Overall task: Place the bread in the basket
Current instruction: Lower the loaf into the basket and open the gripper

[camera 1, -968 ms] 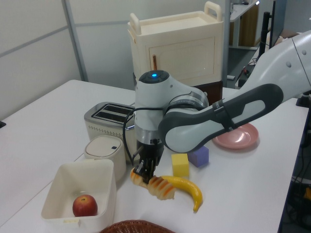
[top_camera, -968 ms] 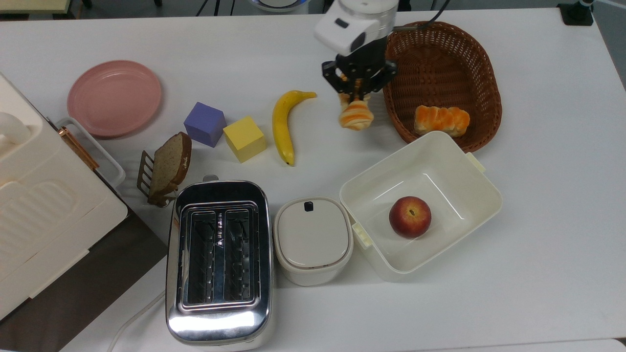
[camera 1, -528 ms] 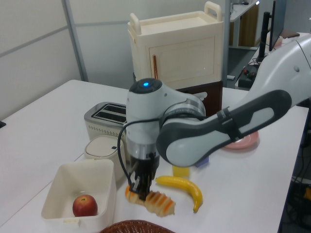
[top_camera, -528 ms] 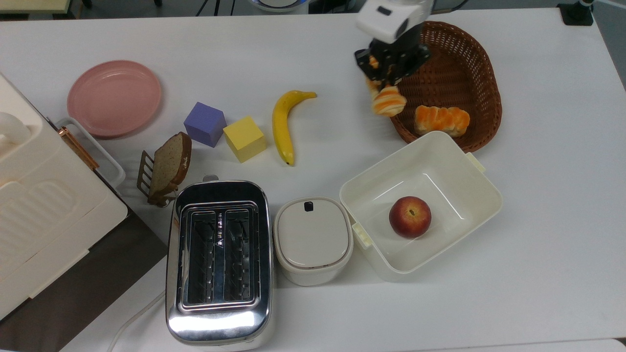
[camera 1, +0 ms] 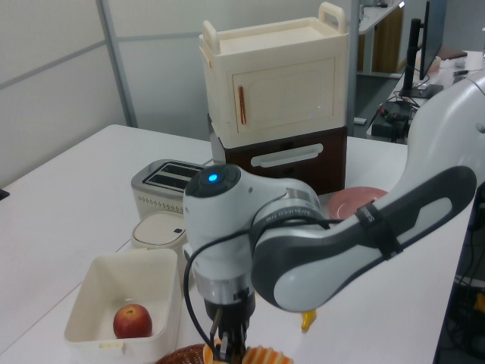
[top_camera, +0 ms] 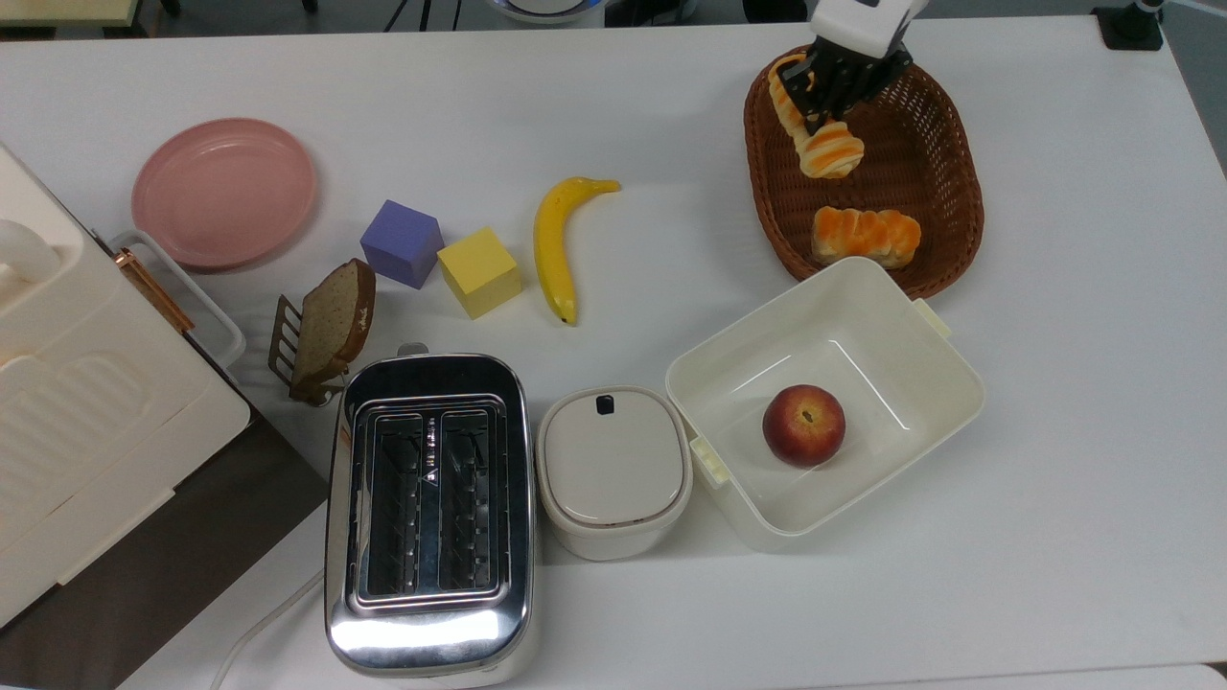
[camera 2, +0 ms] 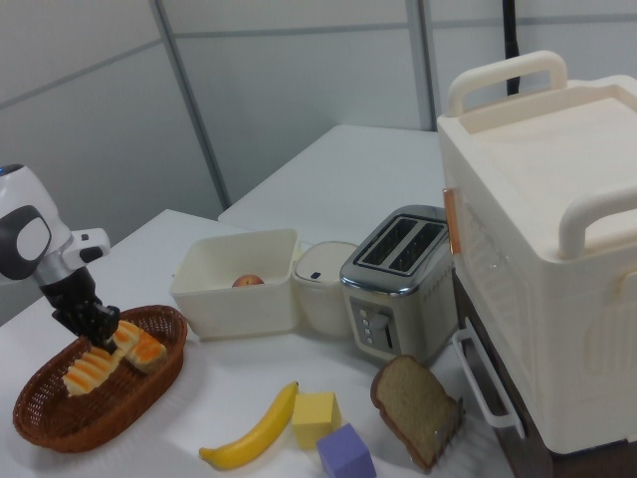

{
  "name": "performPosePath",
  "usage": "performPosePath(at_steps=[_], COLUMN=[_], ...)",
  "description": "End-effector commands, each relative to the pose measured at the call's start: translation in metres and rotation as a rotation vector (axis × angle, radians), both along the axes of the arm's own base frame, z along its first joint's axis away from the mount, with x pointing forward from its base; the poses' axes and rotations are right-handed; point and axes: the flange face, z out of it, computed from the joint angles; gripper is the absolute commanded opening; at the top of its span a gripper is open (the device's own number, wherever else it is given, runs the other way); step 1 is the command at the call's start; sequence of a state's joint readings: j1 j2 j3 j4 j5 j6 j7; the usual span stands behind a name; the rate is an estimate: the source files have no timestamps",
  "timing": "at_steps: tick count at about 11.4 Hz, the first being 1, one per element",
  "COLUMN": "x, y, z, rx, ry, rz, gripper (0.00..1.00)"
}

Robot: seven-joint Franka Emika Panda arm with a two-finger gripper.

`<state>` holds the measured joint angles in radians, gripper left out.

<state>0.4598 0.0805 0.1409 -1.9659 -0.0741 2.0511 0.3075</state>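
Pretty clearly a robotics lab set up like a pretend kitchen. Plain white tabletop (top_camera: pixel 1054 479), grey partition wall panels (camera 2: pixel 299 90) behind it, and a desk with cables and gear (camera 1: pixel 394 114) in the left view's background. The kitchen stuff is staged: a chrome toaster (top_camera: pixel 428 513), a pink plate (top_camera: pixel 224 192), purple (top_camera: pixel 401 242) and yellow (top_camera: pixel 479 272) foam cubes, and a big white Franka arm (camera 1: pixel 303 243) over it all.
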Motion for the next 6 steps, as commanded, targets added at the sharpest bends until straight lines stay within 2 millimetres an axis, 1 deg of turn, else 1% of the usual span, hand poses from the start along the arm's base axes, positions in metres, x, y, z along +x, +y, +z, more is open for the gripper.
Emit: performPosePath(at_steps=[1,2,3,4,6], x=[-0.0109,-0.0111,-0.0111,-0.0129,-0.0147], y=[0.0161,0.0170,0.0170,0.0187,0.0213], z=[-0.0177,-0.0204,-0.0204,-0.0208,-0.0250], rx=[-0.036,-0.039,-0.039,-0.043,-0.054], ry=[0.037,0.040,0.040,0.043,0.052], rz=[0.045,0.049,0.049,0.053,0.068], gripper=[0.14,0.14,0.34,0.99,1.00])
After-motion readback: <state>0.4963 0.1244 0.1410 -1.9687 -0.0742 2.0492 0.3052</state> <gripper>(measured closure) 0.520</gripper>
